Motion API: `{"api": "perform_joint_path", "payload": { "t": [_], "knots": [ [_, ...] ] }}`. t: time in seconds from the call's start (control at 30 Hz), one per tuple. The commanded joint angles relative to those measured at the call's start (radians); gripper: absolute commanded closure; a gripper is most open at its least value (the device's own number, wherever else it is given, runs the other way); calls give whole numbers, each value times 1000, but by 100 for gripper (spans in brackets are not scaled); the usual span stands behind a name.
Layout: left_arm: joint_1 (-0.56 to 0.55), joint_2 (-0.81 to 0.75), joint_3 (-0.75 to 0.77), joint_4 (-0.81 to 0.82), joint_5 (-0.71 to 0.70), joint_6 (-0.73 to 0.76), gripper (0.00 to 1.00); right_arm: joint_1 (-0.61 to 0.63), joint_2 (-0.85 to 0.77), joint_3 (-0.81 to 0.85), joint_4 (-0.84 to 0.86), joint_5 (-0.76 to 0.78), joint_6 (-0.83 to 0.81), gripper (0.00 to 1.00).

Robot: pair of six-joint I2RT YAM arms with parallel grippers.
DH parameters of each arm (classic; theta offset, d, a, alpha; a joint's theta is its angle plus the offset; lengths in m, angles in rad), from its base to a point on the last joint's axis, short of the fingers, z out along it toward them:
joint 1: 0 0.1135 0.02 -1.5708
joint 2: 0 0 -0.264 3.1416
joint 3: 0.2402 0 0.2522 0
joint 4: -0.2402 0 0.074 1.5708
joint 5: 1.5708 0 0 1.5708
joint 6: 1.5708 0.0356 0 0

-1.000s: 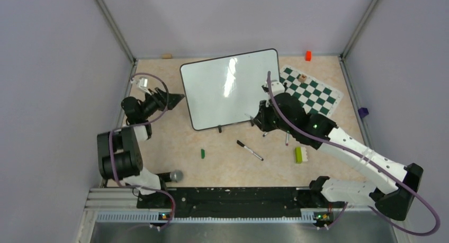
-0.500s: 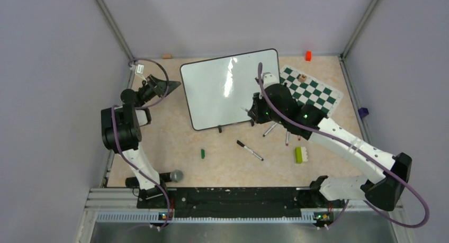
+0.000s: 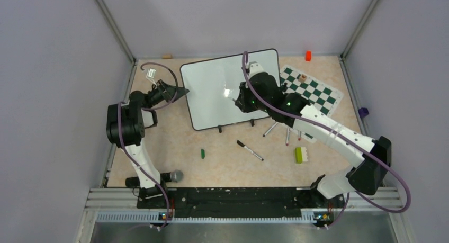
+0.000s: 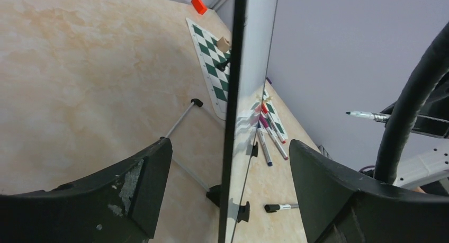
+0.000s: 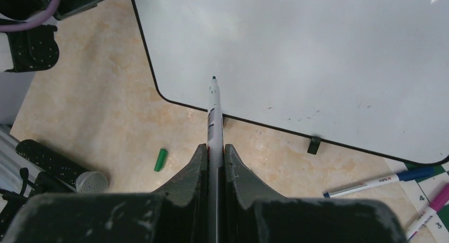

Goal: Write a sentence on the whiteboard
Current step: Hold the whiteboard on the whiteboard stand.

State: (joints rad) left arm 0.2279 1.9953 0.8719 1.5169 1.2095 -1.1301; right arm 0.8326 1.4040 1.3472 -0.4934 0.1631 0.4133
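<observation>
Right fingers (image 5: 193, 171) pinch a marker (image 5: 214, 110) (uncapped) above the whiteboard (image 5: 317, 52).

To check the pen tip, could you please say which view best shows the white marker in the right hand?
Right wrist view: the slim white marker lies clamped in the right hand, dark tip uncapped. Left wrist shows it small; the top view barely.

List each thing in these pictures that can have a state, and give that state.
whiteboard: propped on its feet, blank, nothing written.
left gripper: open, jaws either side of the whiteboard's left edge.
right gripper: shut on the marker.
marker: uncapped, tip pointing towards the whiteboard.
green cap: off, lying on the table.
black marker: lying loose on the table.
</observation>
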Motion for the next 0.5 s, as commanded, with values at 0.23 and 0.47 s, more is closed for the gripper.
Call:
{"api": "perform_joint_path", "payload": {
  "t": [0.23, 0.47],
  "knots": [
    [-68, 1, -80, 101, -73, 199, 23, -9, 73, 121, 56, -36, -13, 100],
    [-71, 44, -40, 102, -31, 155, 29, -8, 61, 99, 57, -40, -10, 100]
  ]
}}
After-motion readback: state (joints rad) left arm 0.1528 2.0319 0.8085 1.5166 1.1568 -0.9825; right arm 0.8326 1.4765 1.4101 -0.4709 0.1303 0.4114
